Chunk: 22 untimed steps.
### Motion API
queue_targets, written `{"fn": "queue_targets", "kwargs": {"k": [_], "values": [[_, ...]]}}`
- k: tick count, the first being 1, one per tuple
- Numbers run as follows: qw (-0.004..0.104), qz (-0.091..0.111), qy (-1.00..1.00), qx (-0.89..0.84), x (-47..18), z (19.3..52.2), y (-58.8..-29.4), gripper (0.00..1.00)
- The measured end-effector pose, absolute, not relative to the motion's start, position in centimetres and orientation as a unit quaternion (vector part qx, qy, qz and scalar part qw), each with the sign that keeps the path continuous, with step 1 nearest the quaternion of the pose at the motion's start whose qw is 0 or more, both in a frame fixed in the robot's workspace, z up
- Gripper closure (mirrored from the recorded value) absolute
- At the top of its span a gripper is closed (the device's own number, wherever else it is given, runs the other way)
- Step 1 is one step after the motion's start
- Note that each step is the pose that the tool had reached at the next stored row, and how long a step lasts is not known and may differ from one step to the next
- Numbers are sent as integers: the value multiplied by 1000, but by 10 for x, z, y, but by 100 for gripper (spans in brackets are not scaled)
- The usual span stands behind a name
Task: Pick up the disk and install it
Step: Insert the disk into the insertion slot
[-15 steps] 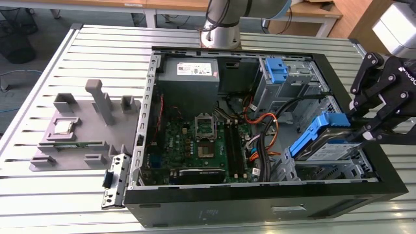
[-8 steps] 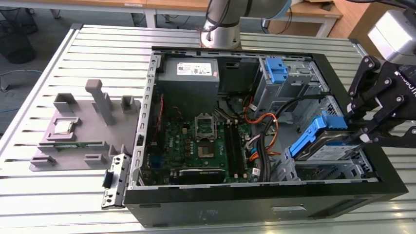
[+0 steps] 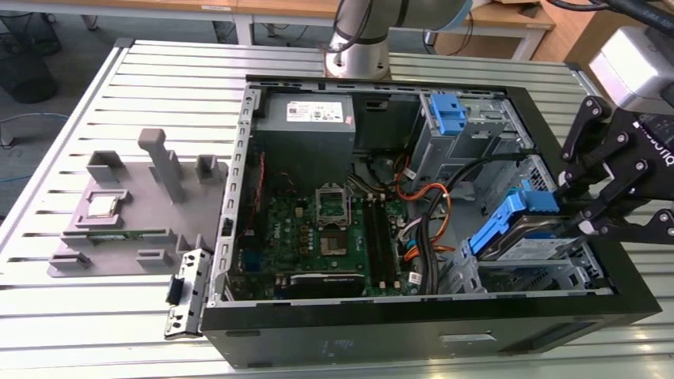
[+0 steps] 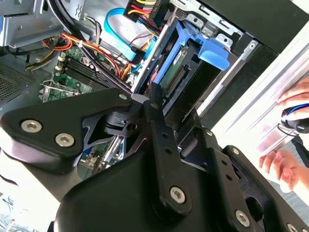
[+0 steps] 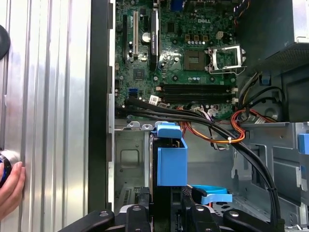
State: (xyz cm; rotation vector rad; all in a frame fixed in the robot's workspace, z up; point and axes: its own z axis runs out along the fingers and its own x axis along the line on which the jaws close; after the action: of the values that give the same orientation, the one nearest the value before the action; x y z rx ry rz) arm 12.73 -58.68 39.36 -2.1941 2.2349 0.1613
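The black linkage gripper (image 3: 577, 215) hangs over the open black tower computer case (image 3: 368, 339), at the end of the case on the exterior view's right. Its fingers (image 5: 138, 216) are drawn in to a narrow gap and press on either side of the disk (image 3: 525, 239), a rectangular silver metal hard drive in a blue plastic bracket. The disk sits tilted inside the case, at the grey metal drive cage (image 3: 548, 278), with one end raised into the gripper.
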Motion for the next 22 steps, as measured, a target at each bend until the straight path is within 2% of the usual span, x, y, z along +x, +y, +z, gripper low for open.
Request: {"fn": "queue_targets", "kwargs": {"k": [12, 14, 15, 22], "values": [[3, 51, 713, -700, 127, 391, -587, 65], [3, 51, 713, -700, 127, 391, -587, 64], [3, 51, 713, -700, 127, 391, -587, 58], [3, 52, 713, -700, 127, 389, -587, 58]]}}
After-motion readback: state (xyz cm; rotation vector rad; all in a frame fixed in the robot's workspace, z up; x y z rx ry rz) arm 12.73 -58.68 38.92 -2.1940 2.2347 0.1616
